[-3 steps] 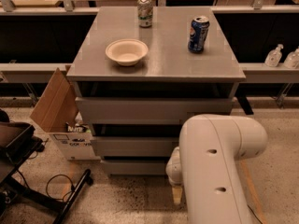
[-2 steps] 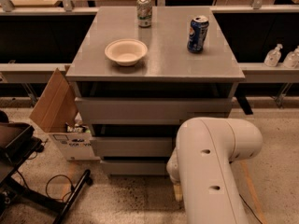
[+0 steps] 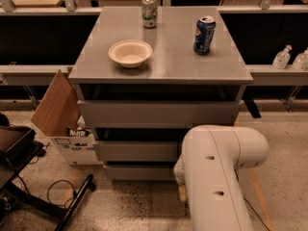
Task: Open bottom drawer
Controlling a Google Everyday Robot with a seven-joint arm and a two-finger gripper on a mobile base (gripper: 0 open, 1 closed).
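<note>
Arm (image 3: pixel 219 177) edged left | pincer (image 3: pixel 182 192) low beside bottom drawer (image 3: pixel 139 172) | grip state unclear

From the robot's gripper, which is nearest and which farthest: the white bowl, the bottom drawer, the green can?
The gripper sits low, mostly hidden behind the white arm.
1. Bottom drawer: right beside it, lowest on the cabinet.
2. White bowl: front left of the cabinet top.
3. Green can: back of the top.

The grey table (image 3: pixel 168 64) carries a white bowl (image 3: pixel 130 53), a green-white can (image 3: pixel 149 11) and a blue can (image 3: pixel 204 34), all well above the gripper (image 3: pixel 181 190) down near the floor (image 3: pixel 139 206)
</note>
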